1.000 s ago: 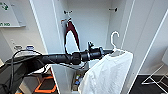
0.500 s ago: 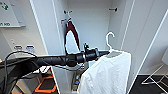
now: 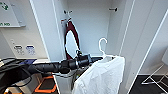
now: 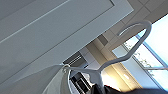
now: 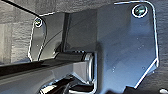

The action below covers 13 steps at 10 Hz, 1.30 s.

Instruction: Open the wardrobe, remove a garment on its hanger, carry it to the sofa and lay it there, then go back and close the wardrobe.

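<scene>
Left pincer point(image 3: 96, 59) grips the slim white hanger point(image 3: 103, 48) bearing the thin white T-shirt point(image 3: 103, 75) before the open white wardrobe point(image 3: 87, 30); its free hook could, I judge, snag the right door edge.

I can read only a green fragment, roughly "n HD", on the white wall sign point(image 3: 11, 13) at upper left; two small wall labels point(image 3: 25, 49) below it are too blurred to read.
</scene>
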Available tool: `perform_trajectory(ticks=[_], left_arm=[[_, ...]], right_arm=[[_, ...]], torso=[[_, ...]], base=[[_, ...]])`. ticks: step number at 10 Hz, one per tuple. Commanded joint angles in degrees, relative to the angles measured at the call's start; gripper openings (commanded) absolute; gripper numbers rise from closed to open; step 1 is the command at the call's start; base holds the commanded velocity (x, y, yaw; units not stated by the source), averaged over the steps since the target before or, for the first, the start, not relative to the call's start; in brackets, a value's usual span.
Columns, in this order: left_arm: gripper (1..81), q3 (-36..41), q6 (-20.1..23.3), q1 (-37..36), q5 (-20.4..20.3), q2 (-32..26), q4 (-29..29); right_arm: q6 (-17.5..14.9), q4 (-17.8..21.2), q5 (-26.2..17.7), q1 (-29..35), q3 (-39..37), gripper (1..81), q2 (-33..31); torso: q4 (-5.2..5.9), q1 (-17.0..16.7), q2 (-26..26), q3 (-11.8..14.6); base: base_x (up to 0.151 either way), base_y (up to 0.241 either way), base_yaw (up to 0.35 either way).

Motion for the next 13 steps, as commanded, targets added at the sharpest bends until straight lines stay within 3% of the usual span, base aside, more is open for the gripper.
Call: perform_trajectory(ticks=[1, 13], left_arm=[[1.0, 2.8, 0.3, -7.7, -4.2, -1.1, 2.3], [1.0, 3.0, 0.4, -4.1, -4.4, -1.7, 3.0]], right_arm=[[-0.2, 0.1, -3.5, 1.8, 1.1, 81.1, 0.6], [-0.3, 0.1, -2.1, 1.5, 1.1, 81.1, 0.4]], torso=[[0.0, 0.0, 0.0, 0.0], [0.0, 0.0, 0.0, 0.0]], base=[[0.0, 0.0, 0.0], [0.0, 0.0, 0.0]])
